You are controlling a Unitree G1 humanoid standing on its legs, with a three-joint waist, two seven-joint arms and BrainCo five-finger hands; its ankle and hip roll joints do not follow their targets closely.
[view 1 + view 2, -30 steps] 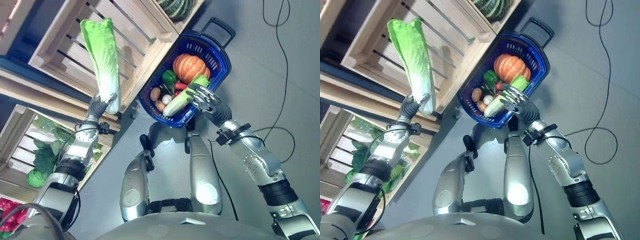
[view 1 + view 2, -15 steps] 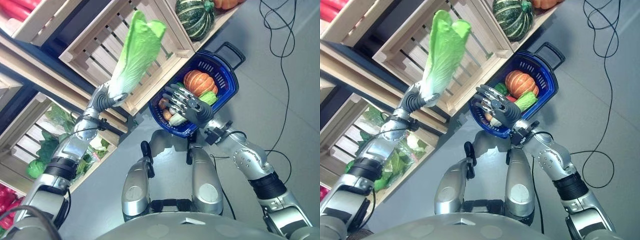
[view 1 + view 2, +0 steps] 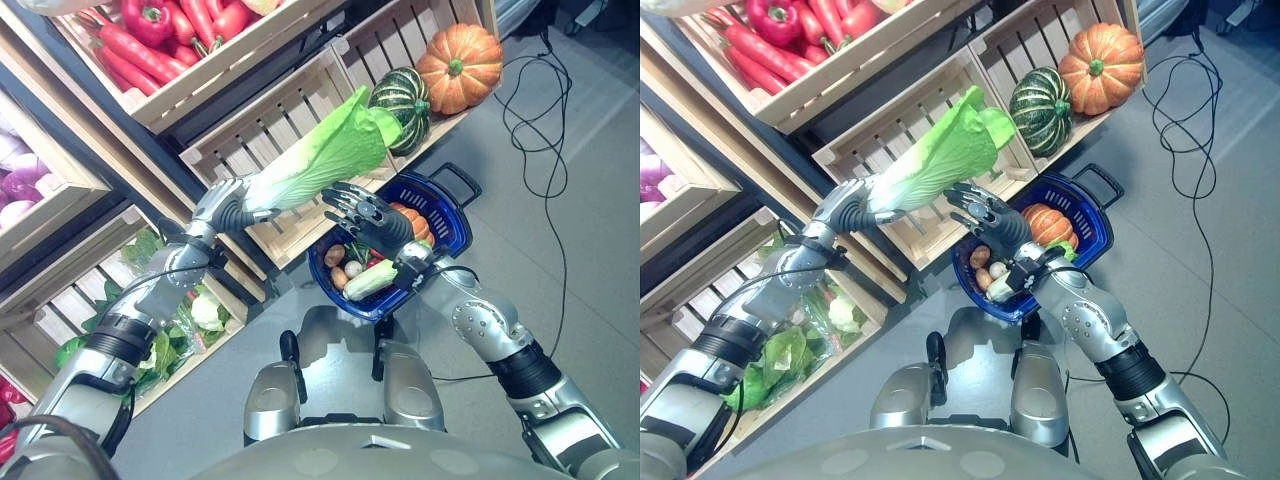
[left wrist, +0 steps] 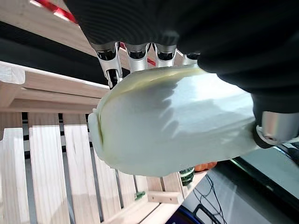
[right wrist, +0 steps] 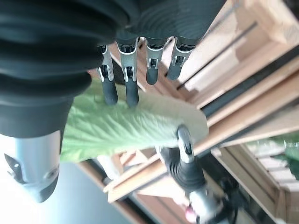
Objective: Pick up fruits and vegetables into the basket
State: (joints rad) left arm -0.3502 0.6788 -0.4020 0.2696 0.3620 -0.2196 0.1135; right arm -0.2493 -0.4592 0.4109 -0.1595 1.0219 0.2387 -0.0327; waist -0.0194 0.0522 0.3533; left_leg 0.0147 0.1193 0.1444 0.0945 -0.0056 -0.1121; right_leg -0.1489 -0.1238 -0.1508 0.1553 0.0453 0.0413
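Now the left hand (image 3: 232, 205), still clenched on the long green-and-white cabbage (image 3: 322, 160), has swung it twd the blue plastic basket (image 3: 452, 222). Right hand (image 3: 368, 213), fingers loose, has come up under the leaves.

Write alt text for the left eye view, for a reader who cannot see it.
The left hand grips the white stem of a napa cabbage, held out in front of wooden crates, while the open right hand reaches toward its leaves above a blue basket of vegetables on the floor.
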